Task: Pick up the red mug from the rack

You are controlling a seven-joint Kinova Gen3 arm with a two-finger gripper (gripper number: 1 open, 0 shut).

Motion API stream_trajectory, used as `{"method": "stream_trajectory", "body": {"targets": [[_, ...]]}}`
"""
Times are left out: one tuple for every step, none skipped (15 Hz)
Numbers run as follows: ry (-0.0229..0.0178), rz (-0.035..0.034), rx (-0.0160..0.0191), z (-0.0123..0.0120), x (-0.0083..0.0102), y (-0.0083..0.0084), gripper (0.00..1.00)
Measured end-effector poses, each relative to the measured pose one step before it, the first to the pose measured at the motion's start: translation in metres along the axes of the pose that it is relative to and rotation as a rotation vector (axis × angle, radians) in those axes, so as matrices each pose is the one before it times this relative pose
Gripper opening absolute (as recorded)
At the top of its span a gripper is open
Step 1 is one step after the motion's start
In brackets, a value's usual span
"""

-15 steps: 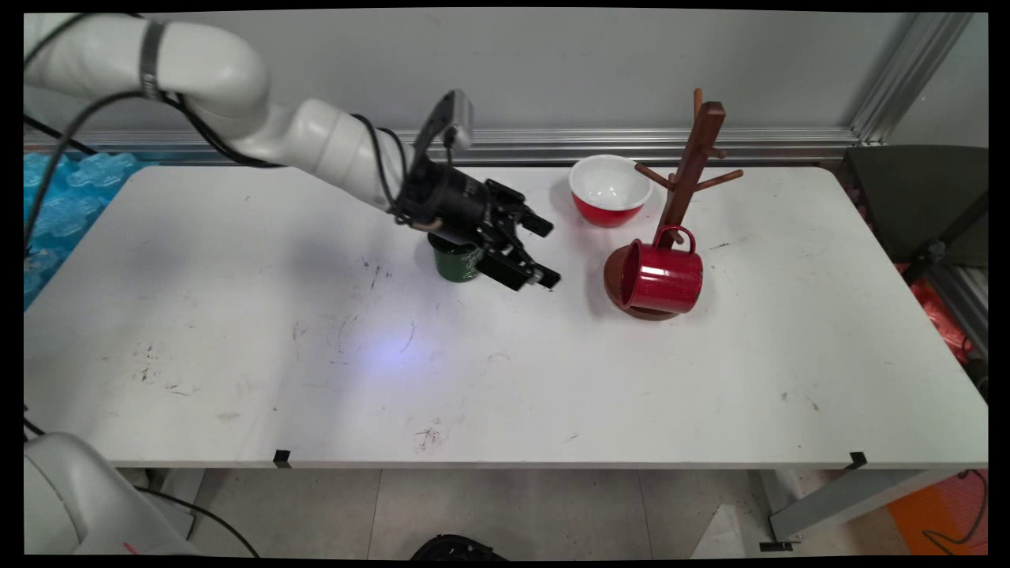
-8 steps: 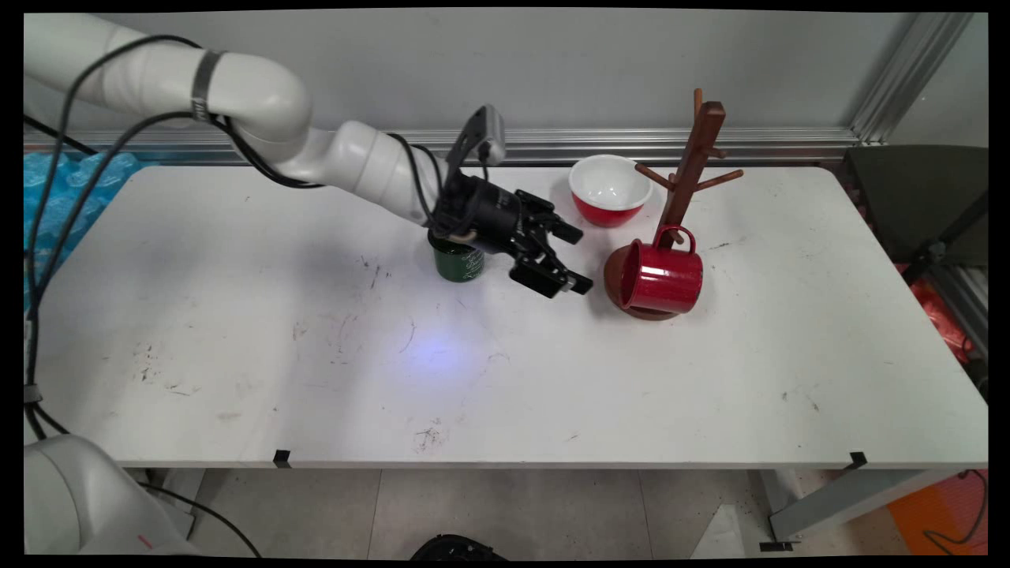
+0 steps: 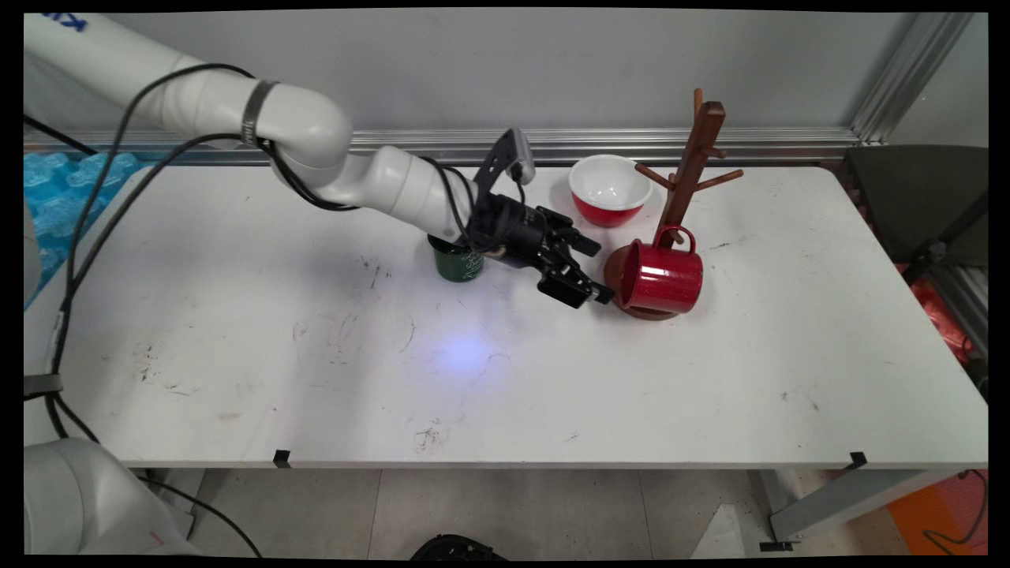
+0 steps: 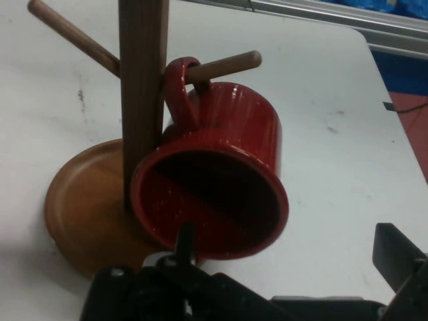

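our gripper (image 3: 593, 272) is spread wide and holds nothing, its fingertips just beside the open mouth of the red mug (image 3: 661, 277) hanging from the wooden rack (image 3: 690, 162). our arm partly hides the green cup (image 3: 456, 263).

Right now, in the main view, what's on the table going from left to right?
Green cup → pincer → red mug, hanging on the mug tree. The bowl overlaps these, so it is left out.
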Motion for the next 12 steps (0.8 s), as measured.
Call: {"method": "stream_trajectory", "body": {"targets": [[0.00205,-0.00464,0.00050,0.00446,-0.00057,-0.00057,1.00],[0.00181,-0.00295,-0.00003,0.00288,-0.00021,-0.00034,1.00],[0.00305,-0.00360,-0.00057,0.00393,-0.00006,-0.00029,1.00],[0.00445,-0.00364,-0.00165,0.00475,0.00059,-0.00022,1.00],[0.00402,-0.00300,-0.00130,0.00429,0.00067,-0.00014,1.00],[0.00301,-0.00237,-0.00039,0.00311,0.00049,-0.00014,1.00],[0.00315,-0.00245,0.00010,0.00368,0.00056,-0.00035,1.00],[0.00233,-0.00151,0.00019,0.00291,0.00041,-0.00031,1.00],[0.00214,-0.00139,0.00040,0.00324,0.00034,-0.00053,1.00],[0.00193,-0.00113,0.00117,0.00266,0.00007,-0.00057,1.00],[0.00111,-0.00064,0.00068,0.00290,0.00003,-0.00063,1.00],[0.00043,-0.00081,0.00059,0.00225,-0.00023,-0.00053,1.00]]}}
